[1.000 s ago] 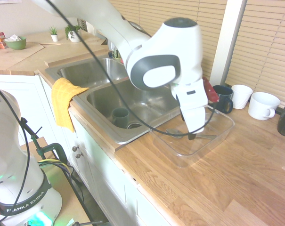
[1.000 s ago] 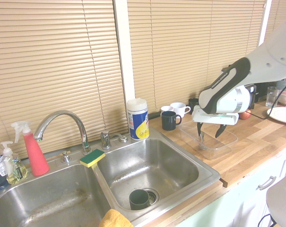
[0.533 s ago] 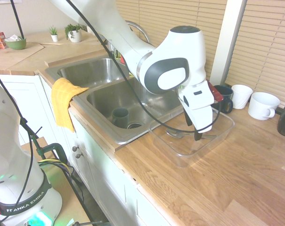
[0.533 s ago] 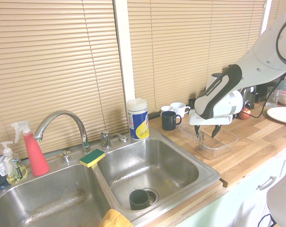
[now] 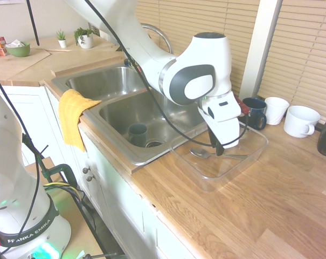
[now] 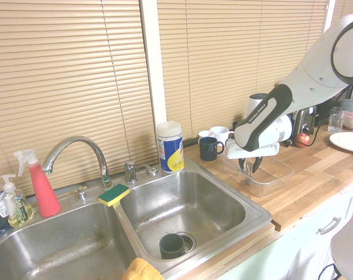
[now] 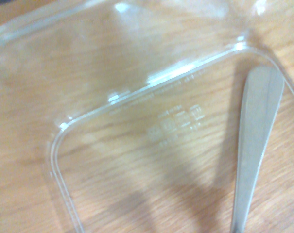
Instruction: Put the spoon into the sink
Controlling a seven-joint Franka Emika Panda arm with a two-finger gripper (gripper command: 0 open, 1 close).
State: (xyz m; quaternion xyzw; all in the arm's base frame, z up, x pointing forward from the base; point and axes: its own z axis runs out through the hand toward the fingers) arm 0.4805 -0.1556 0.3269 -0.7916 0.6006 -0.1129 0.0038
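Tool (image 5: pixel 216 149) over flat-lying spoon (image 5: pixel 208 154)

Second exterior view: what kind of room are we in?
A household kitchen, most likely: a stainless double-basin sink with a curved faucet set in a wooden countertop, mugs along the window blinds.

White arm reaching over glass dish (image 5: pixel 248 156), gripper (image 5: pixel 217 149) pointing steeply down inside it, fingers narrowly parted.
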